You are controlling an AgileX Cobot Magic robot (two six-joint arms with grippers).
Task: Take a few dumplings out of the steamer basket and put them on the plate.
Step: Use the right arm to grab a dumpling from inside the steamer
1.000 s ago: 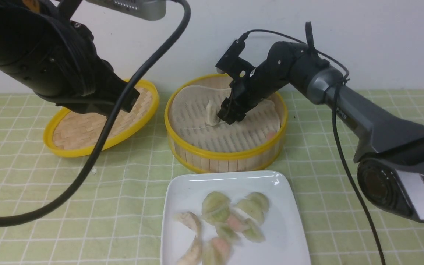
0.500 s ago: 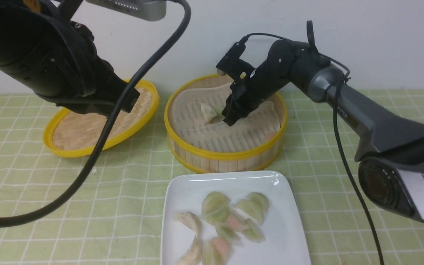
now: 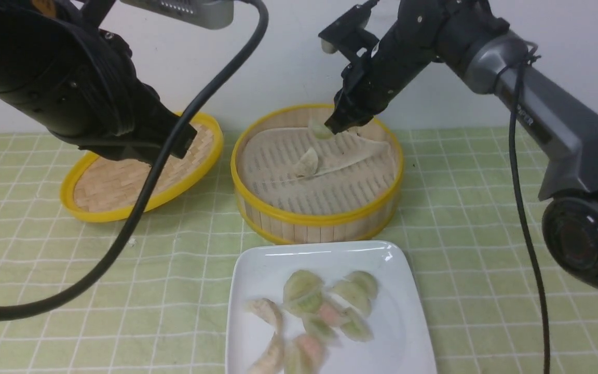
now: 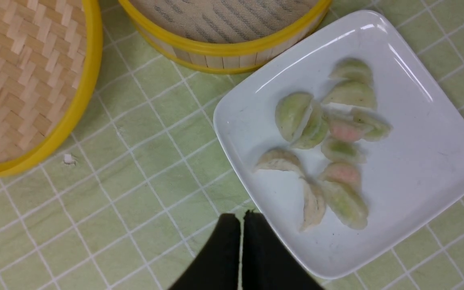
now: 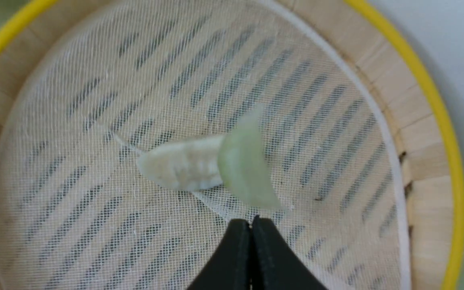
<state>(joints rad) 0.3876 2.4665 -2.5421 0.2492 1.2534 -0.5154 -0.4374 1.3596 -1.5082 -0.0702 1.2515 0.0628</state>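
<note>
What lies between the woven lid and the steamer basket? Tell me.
Only bare green checked cloth; the front and left wrist views both show it.

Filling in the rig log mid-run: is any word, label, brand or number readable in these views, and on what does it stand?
White lettering on the right arm, on its grey link: too blurred to read.
Orange sticker on the left arm: cut off at the picture's edge, unreadable.
On the plate, steamer basket, woven lid and checked cloth: no text.

Green checked tablecloth (image 3: 44,270) under woven lid (image 3: 107,189), steamer basket (image 3: 309,222), white plate (image 3: 408,322).
</note>
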